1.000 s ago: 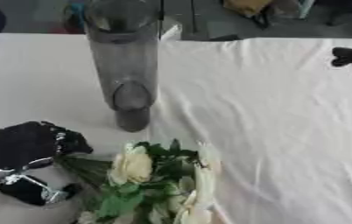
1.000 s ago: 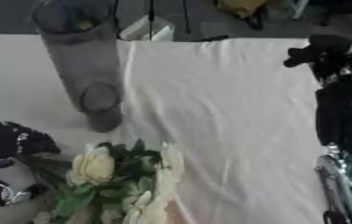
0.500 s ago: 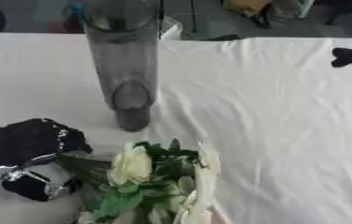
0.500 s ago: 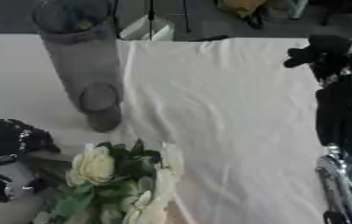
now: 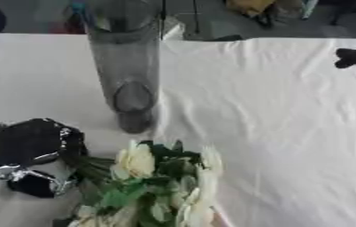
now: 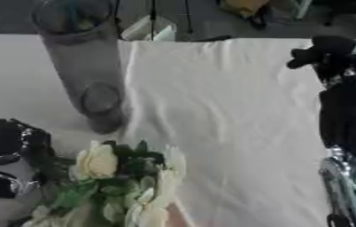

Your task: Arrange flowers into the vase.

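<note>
In the left eye view, the left robot hand [image 5: 28,155] is seen at the lower left, black with silver parts, its fingers curled round the green stems of the flowers [image 5: 154,177]; the stems themselves are largely hidden beneath it. The bunch, of cream blooms and green leaves, lies on the counter [image 5: 266,111], which is covered with a creased white cloth, and is cut off by the bottom edge. The vase [image 5: 127,71], a tall cylinder of clear grey glass, stands upright just beyond the blooms, apart from them, its rim blurred. In the right eye view, the right robot hand [image 6: 324,51] is shown at the upper right, dark and indistinct, raised well apart from the flowers; whether its fingers are apart or together cannot be told. Its arm below is cut off by the right edge.
</note>
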You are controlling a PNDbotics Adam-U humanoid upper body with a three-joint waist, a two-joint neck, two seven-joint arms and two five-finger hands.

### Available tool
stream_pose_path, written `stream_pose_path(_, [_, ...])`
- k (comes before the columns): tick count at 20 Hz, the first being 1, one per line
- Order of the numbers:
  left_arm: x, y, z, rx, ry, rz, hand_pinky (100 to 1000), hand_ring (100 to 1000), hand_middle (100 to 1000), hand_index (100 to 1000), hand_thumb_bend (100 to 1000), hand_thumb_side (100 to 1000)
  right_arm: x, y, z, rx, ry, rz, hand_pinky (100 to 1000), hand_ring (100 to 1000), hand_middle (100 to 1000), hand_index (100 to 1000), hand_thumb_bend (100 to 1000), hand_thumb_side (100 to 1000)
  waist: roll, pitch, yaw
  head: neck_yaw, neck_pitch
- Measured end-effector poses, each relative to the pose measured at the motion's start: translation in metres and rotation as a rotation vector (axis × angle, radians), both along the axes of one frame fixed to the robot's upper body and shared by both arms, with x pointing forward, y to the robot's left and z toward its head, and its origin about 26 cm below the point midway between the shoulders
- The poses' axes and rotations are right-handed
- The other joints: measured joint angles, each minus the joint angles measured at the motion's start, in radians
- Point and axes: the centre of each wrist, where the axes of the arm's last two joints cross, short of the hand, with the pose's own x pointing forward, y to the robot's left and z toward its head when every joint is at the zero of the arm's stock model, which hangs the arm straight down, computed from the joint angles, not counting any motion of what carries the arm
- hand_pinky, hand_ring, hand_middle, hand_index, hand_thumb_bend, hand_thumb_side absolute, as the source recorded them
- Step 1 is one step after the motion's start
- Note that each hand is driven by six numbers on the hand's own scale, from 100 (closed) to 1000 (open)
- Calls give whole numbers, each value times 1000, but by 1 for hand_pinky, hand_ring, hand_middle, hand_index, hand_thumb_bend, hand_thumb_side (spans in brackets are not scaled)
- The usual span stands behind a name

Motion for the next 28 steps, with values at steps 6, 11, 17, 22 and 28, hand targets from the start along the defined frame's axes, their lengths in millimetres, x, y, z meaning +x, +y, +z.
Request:
stream_pose_path(6, [3,0,-1,-37,-30,-8,332,403,480,619,100,608,0,0,0,-2,2,0,749,548,530,712,100,1000,0,4,-2,1,0])
stream_pose_path(11, [5,-1,-2,-52,-53,-13,225,258,355,522,150,615,0,0,0,-5,4,-2,750,548,530,712,100,1000,0,5,-4,4,-3])
stream_pose_path(17, [7,-2,-2,-40,-86,-17,102,100,211,396,160,615,0,0,0,-5,5,-2,751,547,530,713,100,1000,0,7,-7,9,-8])
stream_pose_path(22, [8,-1,-6,-39,-98,-28,100,100,135,326,138,686,0,1,-1,-1,8,-1,752,547,530,713,100,1000,0,9,-9,10,-8])
stream_pose_path(28, [9,-1,-7,-73,-122,-52,100,100,100,282,100,759,0,1,-2,-3,14,-1,752,547,530,713,100,1000,0,9,-11,10,-8])
